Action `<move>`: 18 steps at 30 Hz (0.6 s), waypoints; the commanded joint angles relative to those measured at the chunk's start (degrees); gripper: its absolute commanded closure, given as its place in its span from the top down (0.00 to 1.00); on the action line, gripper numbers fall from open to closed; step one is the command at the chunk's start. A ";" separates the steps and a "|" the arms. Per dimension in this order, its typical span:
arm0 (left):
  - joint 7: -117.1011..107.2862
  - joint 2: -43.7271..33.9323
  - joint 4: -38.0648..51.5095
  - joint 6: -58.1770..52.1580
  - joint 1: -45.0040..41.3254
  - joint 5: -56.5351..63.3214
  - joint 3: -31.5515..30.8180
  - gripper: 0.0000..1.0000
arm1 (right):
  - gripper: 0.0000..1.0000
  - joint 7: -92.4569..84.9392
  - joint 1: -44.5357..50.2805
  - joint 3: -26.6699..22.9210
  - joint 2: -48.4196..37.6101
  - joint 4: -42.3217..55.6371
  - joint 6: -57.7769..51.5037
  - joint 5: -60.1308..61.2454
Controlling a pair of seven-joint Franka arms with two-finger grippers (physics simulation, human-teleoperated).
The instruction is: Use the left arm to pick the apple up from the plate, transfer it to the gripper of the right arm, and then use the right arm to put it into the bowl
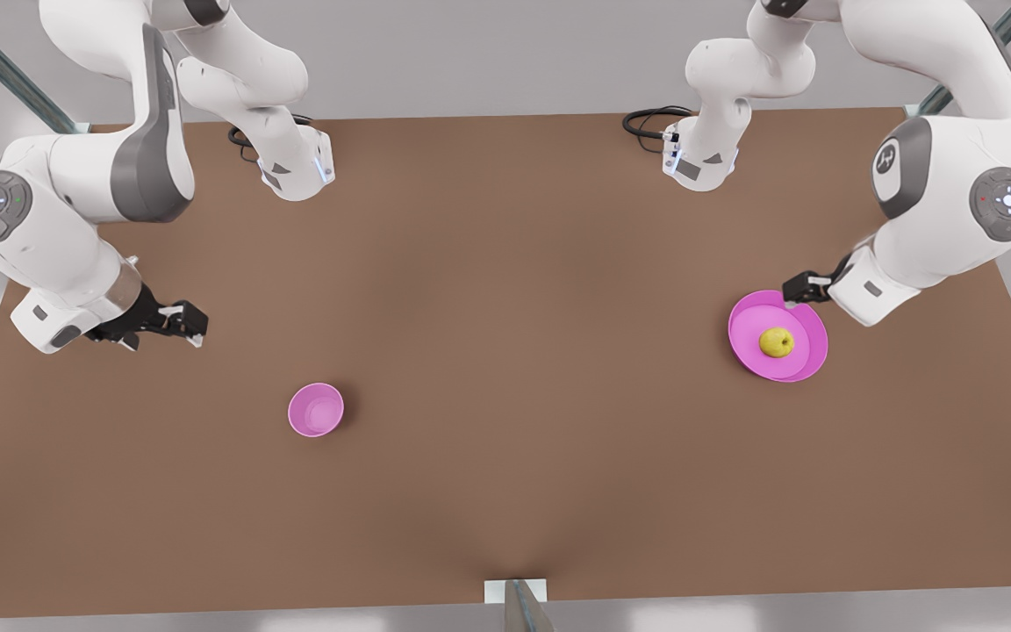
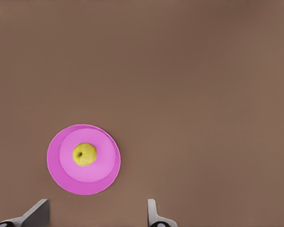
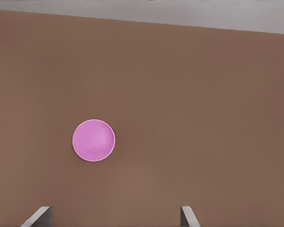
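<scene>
While both arms are hovering above the brown table (image 1: 505,351), the middle of the tabletop is lying bare between them, giving wide room on every side of the 2 pink dishes. The plate (image 1: 777,336) is sitting well in from the edge of the table at the front view's right, with a wide stretch of bare surface between its rim and that edge. The bowl (image 1: 316,409) is sitting well apart from it, toward the front view's left, clear of all edges.

The apple (image 1: 777,342) is resting on the plate, roughly at its centre, stem dimple facing up. The left gripper (image 1: 799,288) is hanging above the plate's far rim, not touching the apple; in the left wrist view its 2 fingers (image 2: 152,210) are standing spread wide, with the apple (image 2: 84,154) and plate (image 2: 61,175) lying ahead of the tips rather than between them.

The right gripper (image 1: 194,323) is waiting near the front view's left edge, well apart from the bowl. In the right wrist view its fingers (image 3: 185,213) are likewise spread, holding nothing, with the bowl (image 3: 93,140) lying ahead of them.
</scene>
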 commanded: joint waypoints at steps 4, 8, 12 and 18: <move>1.86 -2.12 -13.03 17.78 3.12 0.28 0.16 1.00 | 1.00 0.93 -0.05 0.00 -0.06 0.03 2.11 0.02; 1.68 -4.76 -32.81 38.52 5.50 0.28 0.25 1.00 | 1.00 0.84 -0.14 0.00 -0.06 0.03 2.11 0.02; 1.86 -4.67 -46.70 52.86 6.11 0.28 2.97 1.00 | 1.00 0.84 -0.23 0.00 -0.06 0.03 2.11 0.02; 2.12 0.78 -47.58 54.18 7.25 0.19 4.99 1.00 | 1.00 0.84 -0.32 0.00 -0.06 0.03 2.11 0.11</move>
